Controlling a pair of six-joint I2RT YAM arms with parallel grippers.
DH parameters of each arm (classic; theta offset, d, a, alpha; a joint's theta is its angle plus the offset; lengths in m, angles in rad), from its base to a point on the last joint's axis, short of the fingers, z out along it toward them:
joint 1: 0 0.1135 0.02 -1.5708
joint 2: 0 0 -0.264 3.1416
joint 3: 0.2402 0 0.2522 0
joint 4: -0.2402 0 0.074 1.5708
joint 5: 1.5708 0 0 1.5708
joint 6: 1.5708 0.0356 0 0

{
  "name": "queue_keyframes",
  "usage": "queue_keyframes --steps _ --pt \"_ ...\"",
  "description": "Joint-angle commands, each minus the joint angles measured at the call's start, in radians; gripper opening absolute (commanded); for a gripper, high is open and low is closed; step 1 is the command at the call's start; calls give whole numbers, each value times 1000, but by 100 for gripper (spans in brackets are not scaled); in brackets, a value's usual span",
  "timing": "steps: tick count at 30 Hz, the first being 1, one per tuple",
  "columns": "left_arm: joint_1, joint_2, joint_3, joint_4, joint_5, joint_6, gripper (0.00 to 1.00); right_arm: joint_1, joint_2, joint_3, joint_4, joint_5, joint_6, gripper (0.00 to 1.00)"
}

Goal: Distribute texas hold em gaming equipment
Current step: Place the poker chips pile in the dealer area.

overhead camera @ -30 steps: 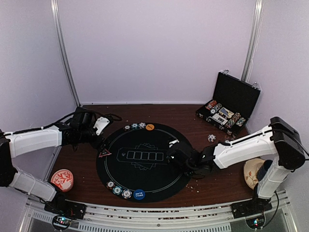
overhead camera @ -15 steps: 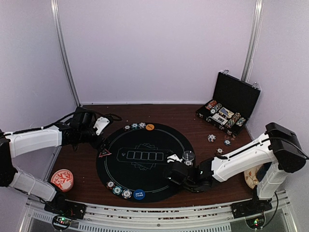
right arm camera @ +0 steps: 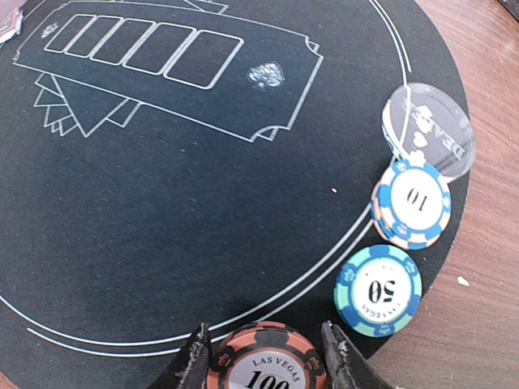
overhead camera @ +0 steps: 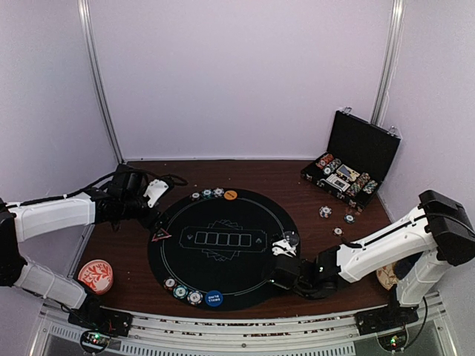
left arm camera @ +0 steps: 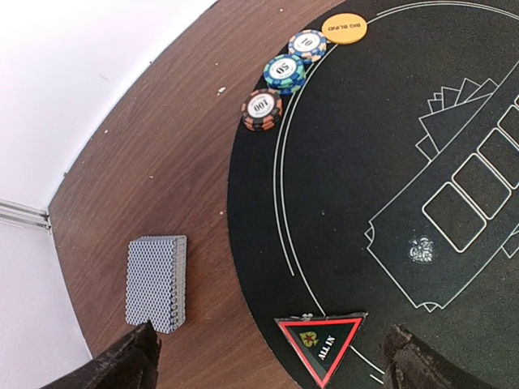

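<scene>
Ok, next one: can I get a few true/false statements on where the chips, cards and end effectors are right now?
1. The right end effector is closed on a 100 chip. True.
2. The deck of cards lies on the black mat. False: it lies on the wooden table beside the mat.
3. The left end effector holds the red triangle marker. False: it is open and empty; the marker lies flat at the mat's edge.
4. By the right end effector, a 10 chip sits between the clear dealer button and a 50 chip. True.
5. The chip case is shut. False: its lid stands open.
</scene>
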Motion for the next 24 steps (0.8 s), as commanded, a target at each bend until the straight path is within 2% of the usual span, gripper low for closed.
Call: queue_keyframes --steps 1,24 --pt "10 9 -3 37 -4 -7 98 10 -19 -8 -22 59 35 21" --pt "10 16 -3 37 -2 -7 98 13 12 -6 -32 78 35 27"
